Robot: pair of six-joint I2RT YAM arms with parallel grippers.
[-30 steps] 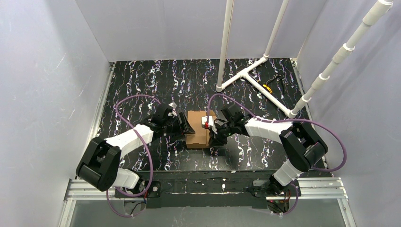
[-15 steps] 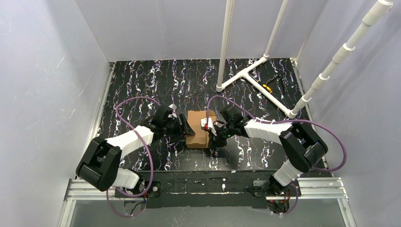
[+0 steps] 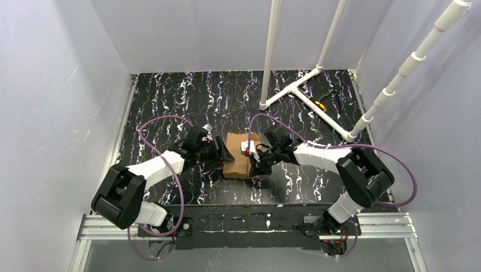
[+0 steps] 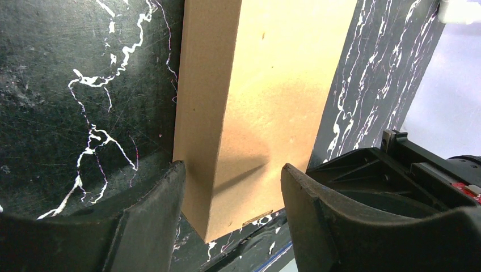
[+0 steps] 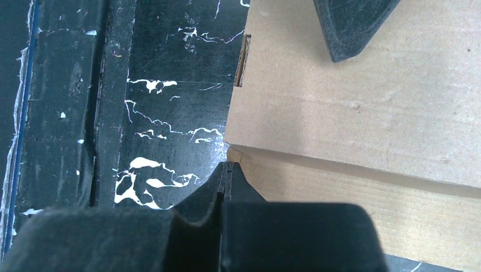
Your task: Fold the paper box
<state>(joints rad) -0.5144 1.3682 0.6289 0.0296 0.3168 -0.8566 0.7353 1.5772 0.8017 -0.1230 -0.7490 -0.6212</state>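
The paper box (image 3: 238, 156) is a closed, flat brown cardboard block lying mid-table between both arms. My left gripper (image 3: 225, 153) is open at its left side. In the left wrist view the box (image 4: 266, 96) stands between the two dark fingers of this gripper (image 4: 232, 167), with the right-hand finger over the box's top. My right gripper (image 3: 253, 165) is shut at the box's near right corner. In the right wrist view its closed tips (image 5: 227, 165) touch the corner of the box (image 5: 363, 113), with nothing visibly between them. One left finger (image 5: 351, 22) rests over the box's top.
A white PVC pipe frame (image 3: 295, 85) stands at the back right, with a small yellow and black tool (image 3: 321, 105) beside it. Grey walls close in the black marbled table (image 3: 170, 96) on three sides. A metal rail (image 3: 244, 224) runs along the near edge.
The right gripper's jaws have closed fully at the box's near right corner. The left gripper and the box have barely moved.
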